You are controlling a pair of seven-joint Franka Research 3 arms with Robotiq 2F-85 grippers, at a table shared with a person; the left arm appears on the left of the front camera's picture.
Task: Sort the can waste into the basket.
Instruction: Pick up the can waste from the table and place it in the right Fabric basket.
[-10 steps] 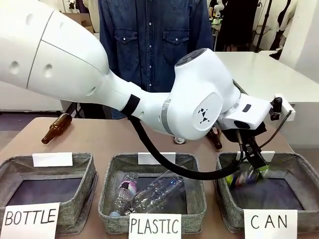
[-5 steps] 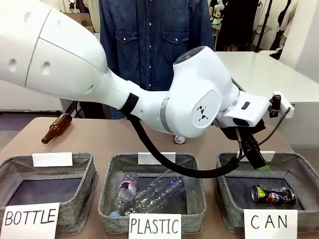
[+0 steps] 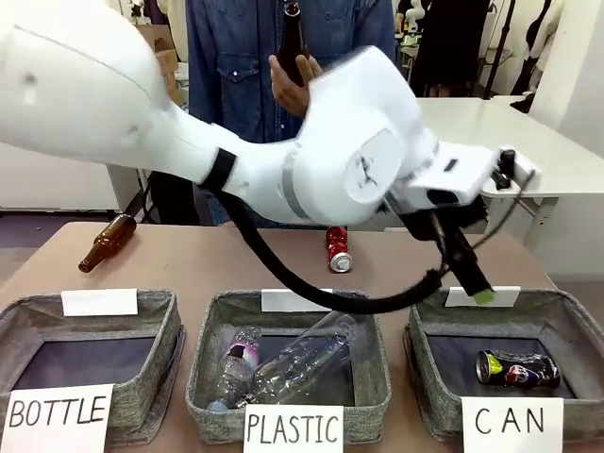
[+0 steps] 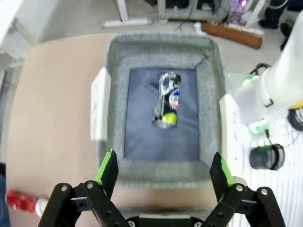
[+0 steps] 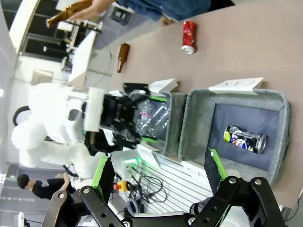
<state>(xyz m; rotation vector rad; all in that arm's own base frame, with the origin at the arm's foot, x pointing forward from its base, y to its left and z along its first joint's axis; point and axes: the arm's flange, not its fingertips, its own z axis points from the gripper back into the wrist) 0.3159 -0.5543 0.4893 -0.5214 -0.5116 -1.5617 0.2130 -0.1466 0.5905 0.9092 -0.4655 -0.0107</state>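
Stretching across the near scene is a brown tabletop (image 3: 208, 264), with three grey woven baskets in a row along its near edge. At the far left a brown glass bottle (image 3: 105, 243) lies on its side. Near it stands the BOTTLE basket (image 3: 172, 330), then the PLASTIC basket (image 3: 203, 368) holding clear plastic bottles (image 3: 293, 363).

Beyond the middle basket, a person (image 3: 245, 75) in a denim shirt stands at the far side. Their hand (image 3: 293, 80) holds a second brown bottle (image 3: 291, 38) upright at chest height.

The left arm (image 3: 123, 104) sweeps from the left across the table. Just right of centre, the red can (image 3: 337, 248) lies on the bare tabletop, well apart from the baskets.

At the right, the CAN basket (image 3: 566, 321) holds the black can (image 3: 517, 369), lying on its side on the dark floor. The left gripper (image 4: 164, 164) hangs above that basket's far rim, jaws spread wide and empty.

The right gripper (image 5: 158, 166) is likewise spread with nothing between its fingers. A white table (image 3: 481, 132) stands in the room behind, at the far right.
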